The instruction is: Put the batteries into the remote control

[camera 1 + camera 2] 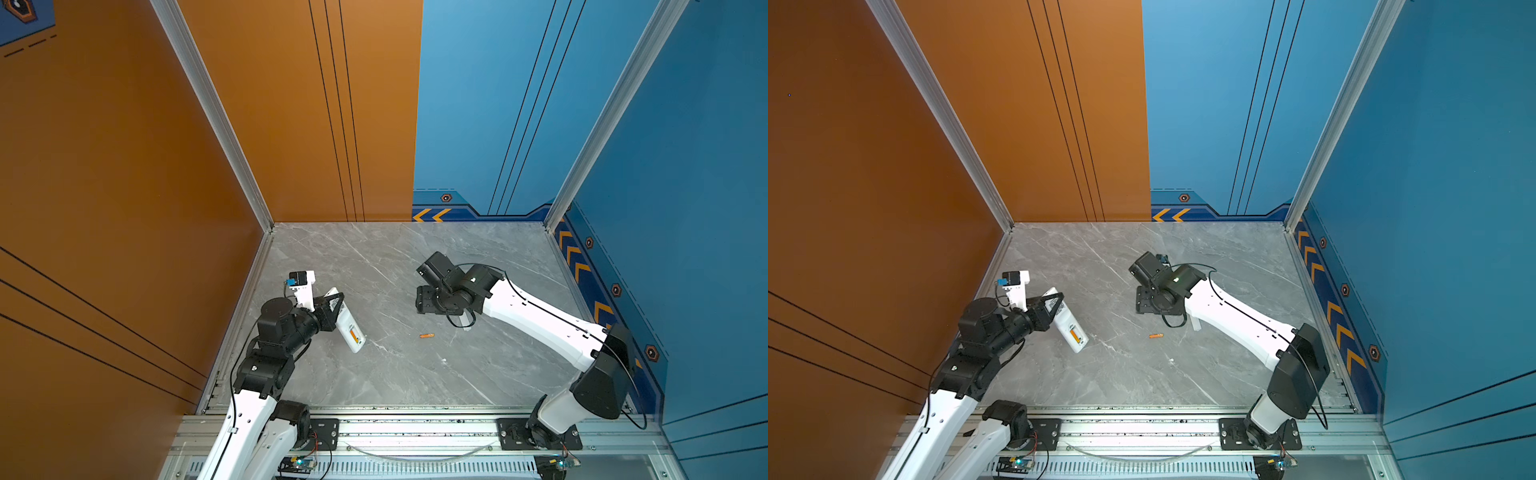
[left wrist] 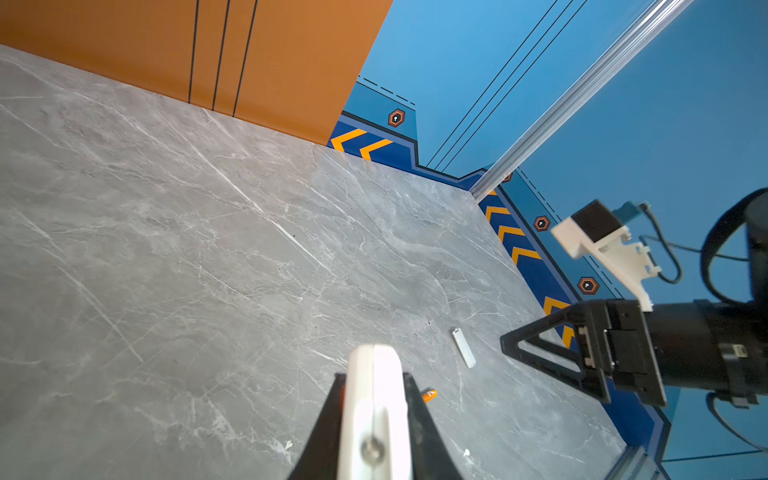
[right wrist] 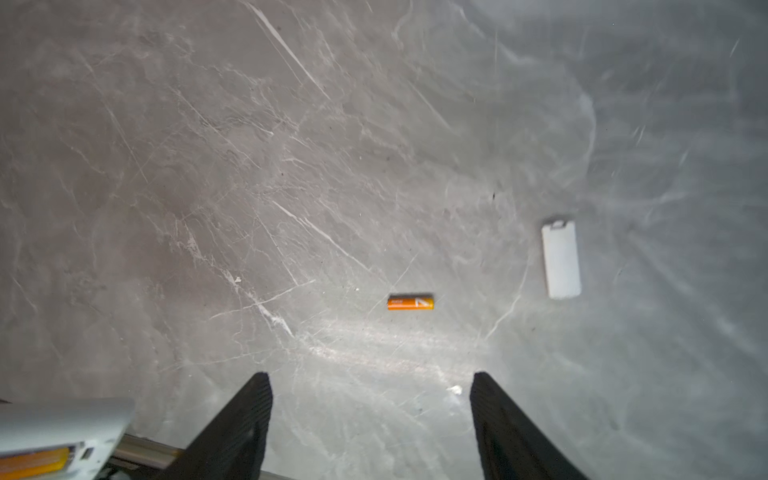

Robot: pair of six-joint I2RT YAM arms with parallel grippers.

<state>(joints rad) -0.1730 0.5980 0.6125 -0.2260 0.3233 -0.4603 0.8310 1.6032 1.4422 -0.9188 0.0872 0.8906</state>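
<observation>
The left gripper is clamping its fingers on the remote control, gripping it towards one end and tilting it so the open battery bay is facing up, probably to steady it for loading. One orange battery is sitting in that bay, beyond the fingertips. Further right, a second battery is lying loose on the marble table, well apart from both grippers. The right gripper is hovering with its fingers spread apart and holding nothing; the loose battery is lying ahead of the gap between them, likely the next pick. The small cover plate is resting flat beyond that battery. Counted: two batteries, one remote, one cover.
</observation>
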